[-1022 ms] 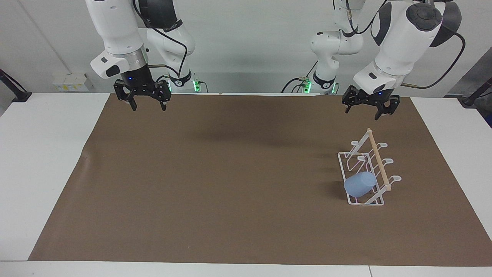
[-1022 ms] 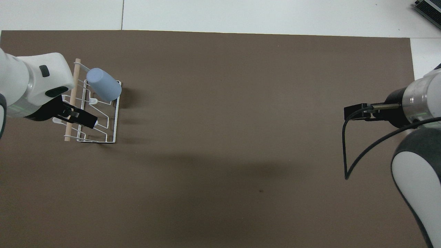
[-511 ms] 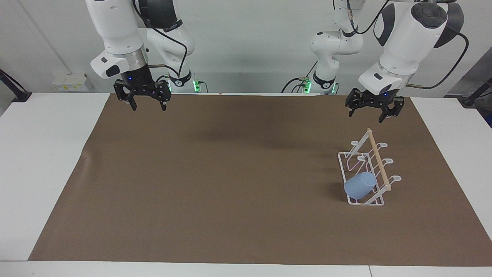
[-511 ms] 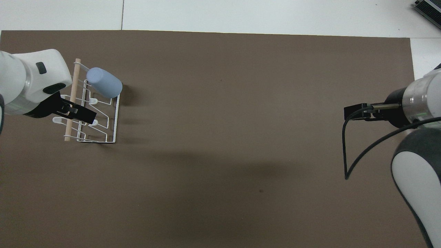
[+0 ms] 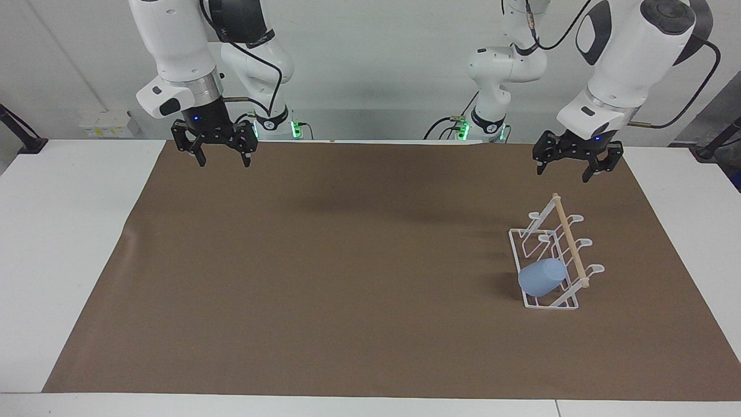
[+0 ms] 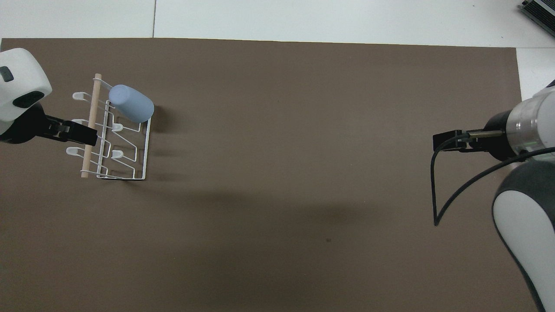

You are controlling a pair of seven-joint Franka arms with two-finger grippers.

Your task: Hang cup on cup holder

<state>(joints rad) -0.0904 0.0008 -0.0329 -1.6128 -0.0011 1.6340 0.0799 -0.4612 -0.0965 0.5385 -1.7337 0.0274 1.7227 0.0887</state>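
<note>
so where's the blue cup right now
The cup hangs tilted on a prong of the cup holder, at the rack's end farther from the robots, toward the left arm's end of the table.

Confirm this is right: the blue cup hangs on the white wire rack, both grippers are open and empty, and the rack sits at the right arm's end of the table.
One error: the cup holder sits at the left arm's end, as the facing view shows. The cup hangs on it; the left gripper and right gripper are open and empty.

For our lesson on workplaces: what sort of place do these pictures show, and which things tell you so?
Probably a robotics lab: two white robot arms bolted at one table, a brown mat marking the work area, and only a cup on a wire rack as test props.
</note>
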